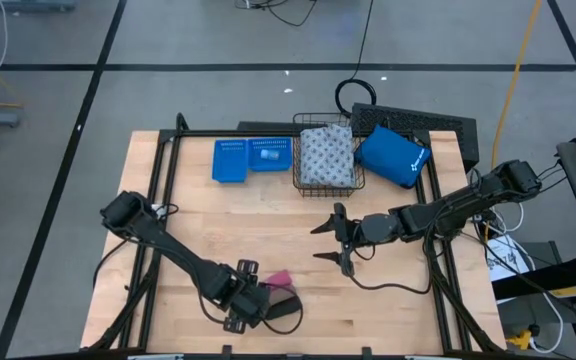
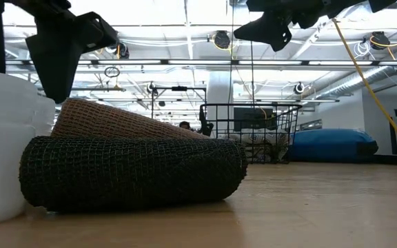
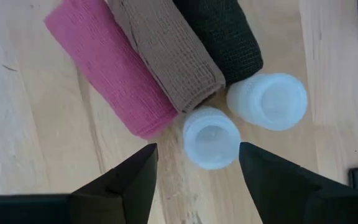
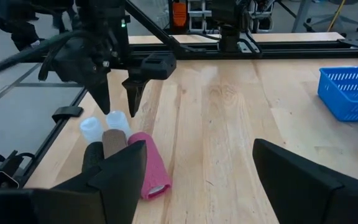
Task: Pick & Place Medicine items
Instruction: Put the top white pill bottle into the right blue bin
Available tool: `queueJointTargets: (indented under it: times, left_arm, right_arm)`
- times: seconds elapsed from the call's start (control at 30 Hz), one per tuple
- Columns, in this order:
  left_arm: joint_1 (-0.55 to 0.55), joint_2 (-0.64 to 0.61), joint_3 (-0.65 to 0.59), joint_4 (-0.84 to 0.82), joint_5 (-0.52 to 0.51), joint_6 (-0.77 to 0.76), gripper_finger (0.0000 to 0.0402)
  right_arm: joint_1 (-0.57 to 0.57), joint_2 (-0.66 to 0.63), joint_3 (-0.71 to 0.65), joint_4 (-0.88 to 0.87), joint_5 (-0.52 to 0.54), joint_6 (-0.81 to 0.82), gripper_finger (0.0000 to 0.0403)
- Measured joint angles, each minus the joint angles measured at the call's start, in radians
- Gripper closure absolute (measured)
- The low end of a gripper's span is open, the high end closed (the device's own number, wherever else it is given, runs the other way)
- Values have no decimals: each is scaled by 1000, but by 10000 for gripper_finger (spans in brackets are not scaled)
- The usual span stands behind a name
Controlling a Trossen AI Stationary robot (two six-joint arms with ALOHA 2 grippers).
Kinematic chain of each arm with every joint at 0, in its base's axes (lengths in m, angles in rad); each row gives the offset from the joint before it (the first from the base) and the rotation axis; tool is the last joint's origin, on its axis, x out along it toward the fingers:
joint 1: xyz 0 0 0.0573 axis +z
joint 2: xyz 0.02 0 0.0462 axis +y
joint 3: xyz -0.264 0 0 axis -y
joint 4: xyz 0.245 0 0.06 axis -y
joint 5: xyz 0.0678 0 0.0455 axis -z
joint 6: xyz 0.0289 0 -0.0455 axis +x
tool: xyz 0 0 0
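1. Two small white bottles are standing upright on the worktop near its front edge, touching or nearly touching each other, at the ends of three rolls lying side by side.
2. The pink roll, a tan-brown roll and a dark roll are lying flat and parallel, touching along their lengths, with the tan one in the middle; in the high view their long axes are running roughly left to right.
3. The left gripper is hovering above the bottles, its jaws standing partly apart on either side of the nearer bottle and gripping nothing.
4. The right gripper is hanging over the middle of the worktop, well apart from the rolls, with its jaws spread wide and empty.
5. A grey-white patterned pack is sitting inside a wire basket at the back of the worktop.
6. Blue perforated trays are lying just left of the basket, and a blue padded pouch is lying just to its right.
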Motion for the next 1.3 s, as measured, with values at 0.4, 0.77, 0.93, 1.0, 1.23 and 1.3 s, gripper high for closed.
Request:
queueJointTargets:
  times: [0.4, 0.77, 0.93, 1.0, 1.23, 1.3]
  left_arm:
    - [-3, 10, -51, 80, 25, -4, 163]
    - [0, 10, -54, 97, 22, 27, 163]
    - [0, 10, -54, 106, -7, 53, 164]
    - [0, 10, -54, 111, -10, 58, 171]
    - [0, 10, -54, 112, -10, 56, 236]
    - [0, 10, -54, 114, -10, 53, 251]
  right_arm:
    - [0, 0, 0, 0, 1, 4, 122]
    - [0, 0, 0, 2, 2, 4, 122]
    - [0, 0, 0, 2, 2, 4, 122]
    - [0, 0, 0, 2, 2, 4, 122]
    - [0, 0, 0, 2, 2, 4, 122]
    - [0, 0, 0, 2, 2, 4, 122]
